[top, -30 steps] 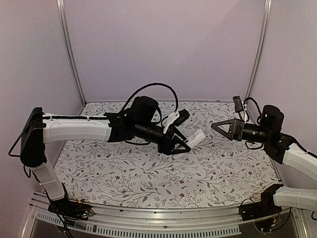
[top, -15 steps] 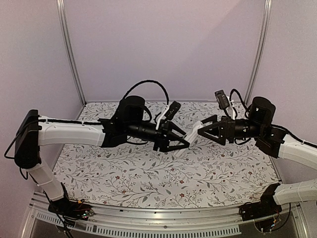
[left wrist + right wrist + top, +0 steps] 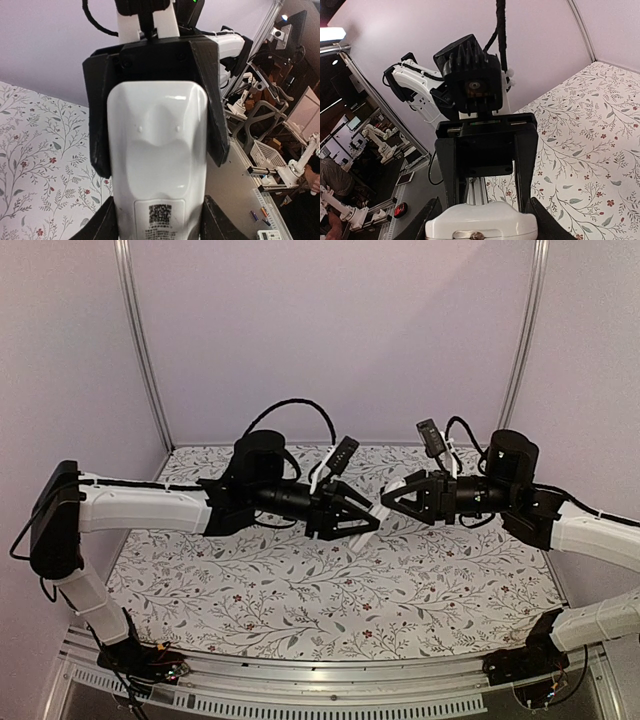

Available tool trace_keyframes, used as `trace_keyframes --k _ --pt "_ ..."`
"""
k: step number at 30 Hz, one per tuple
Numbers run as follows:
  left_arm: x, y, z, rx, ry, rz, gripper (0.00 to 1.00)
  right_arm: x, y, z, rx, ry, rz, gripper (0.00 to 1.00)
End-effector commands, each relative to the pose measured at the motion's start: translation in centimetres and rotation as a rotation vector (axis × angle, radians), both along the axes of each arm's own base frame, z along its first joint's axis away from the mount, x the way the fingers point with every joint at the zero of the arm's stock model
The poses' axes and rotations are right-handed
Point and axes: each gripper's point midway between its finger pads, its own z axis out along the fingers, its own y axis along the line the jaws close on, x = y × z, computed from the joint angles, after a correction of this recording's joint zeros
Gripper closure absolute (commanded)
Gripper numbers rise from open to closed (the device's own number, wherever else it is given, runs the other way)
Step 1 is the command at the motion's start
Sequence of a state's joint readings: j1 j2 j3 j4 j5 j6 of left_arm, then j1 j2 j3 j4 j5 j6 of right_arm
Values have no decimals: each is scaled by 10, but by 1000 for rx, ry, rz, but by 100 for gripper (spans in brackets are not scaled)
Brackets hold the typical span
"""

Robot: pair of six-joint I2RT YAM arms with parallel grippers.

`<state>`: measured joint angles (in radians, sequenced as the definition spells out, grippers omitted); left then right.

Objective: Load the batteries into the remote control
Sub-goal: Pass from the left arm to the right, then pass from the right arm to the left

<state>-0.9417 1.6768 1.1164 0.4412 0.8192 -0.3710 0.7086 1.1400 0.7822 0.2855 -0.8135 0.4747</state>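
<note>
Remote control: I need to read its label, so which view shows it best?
Left wrist: the remote control fills the frame, label facing the camera. Top external shows a white sliver; right wrist only its end.

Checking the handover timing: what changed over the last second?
The right gripper swung left, from well clear of the remote control to flanking its free end; whether it has clamped is unclear. The left gripper drew back slightly leftward. Unchanged: it holds the remote control above the table.
</note>
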Motion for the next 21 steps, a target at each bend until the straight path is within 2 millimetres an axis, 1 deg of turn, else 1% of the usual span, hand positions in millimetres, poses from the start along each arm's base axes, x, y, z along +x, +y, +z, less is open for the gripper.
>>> trace_keyframes --k 1,3,4,7,9,11,12,14,16,17,21 --pt "15 6 0 -19 6 29 55 8 4 0 -10 31 -29 55" --pt "21 8 -3 -5 15 55 51 12 5 -3 -18 48 -52 63" --pt "25 9 -5 3 21 74 46 15 5 -4 -22 54 -67 66" --pt "41 17 -9 33 7 159 26 28 5 -15 -59 98 -129 73" --pt "53 24 -13 72 -22 235 18 39 5 -27 -99 123 -182 76" --pt "68 34 -19 141 -66 334 17 50 2 -38 -145 148 -243 77" --pt "73 38 -22 173 -94 371 17 58 0 -48 -185 171 -290 77" --pt "85 44 -34 262 -127 446 19 73 -6 -59 -233 205 -372 79" --pt "88 44 -45 335 -151 468 21 83 -10 -72 -269 259 -430 79" --pt "89 44 -56 384 -152 476 23 87 -11 -77 -280 283 -453 79" --pt "76 25 -80 484 -194 425 28 101 -12 -93 -321 355 -526 80"
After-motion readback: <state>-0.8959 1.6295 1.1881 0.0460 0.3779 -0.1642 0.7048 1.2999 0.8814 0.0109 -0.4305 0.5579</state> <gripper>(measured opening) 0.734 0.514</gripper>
